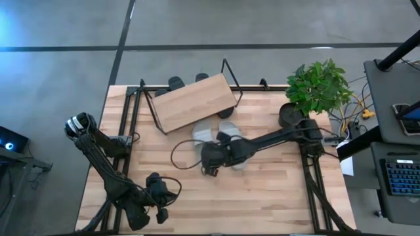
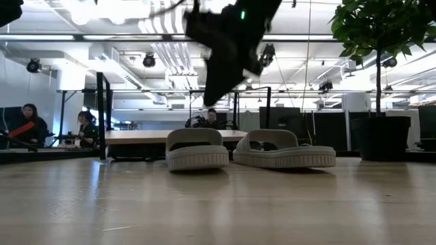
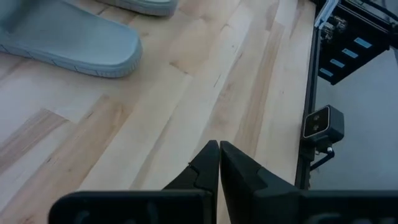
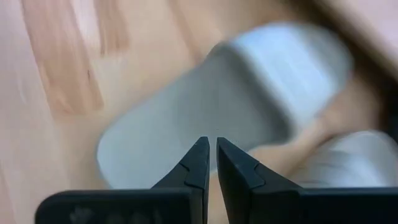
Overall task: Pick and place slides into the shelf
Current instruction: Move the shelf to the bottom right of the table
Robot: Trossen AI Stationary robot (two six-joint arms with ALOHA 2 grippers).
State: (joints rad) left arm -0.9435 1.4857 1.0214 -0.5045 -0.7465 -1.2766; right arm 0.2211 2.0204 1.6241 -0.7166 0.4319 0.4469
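1. Right gripper hangs in the air just above the two light grey slides. Its fingers are nearly together, with only a slit between them, and hold nothing.
2. Left gripper is parked low at the table corner far from the shelf. Its fingers are fully closed and empty.
3. The light grey slides sit side by side on the table, just in front of the shelf. Two dark slides peek out behind the shelf's wooden top board; any others cannot be seen.
4. Risk: with the fingers this narrow, descending now would likely push a slide away rather than grip its strap. They probably need to open first.
5. Risk: the shelf sits skewed to the table edge, so a carried slide could clip its thin black frame.
6. Surface: pale wood-plank tabletop, with a potted plant beside the shelf's right end.
7. Room: open workspace with ceiling lights and desks; seated people show far behind the shelf.
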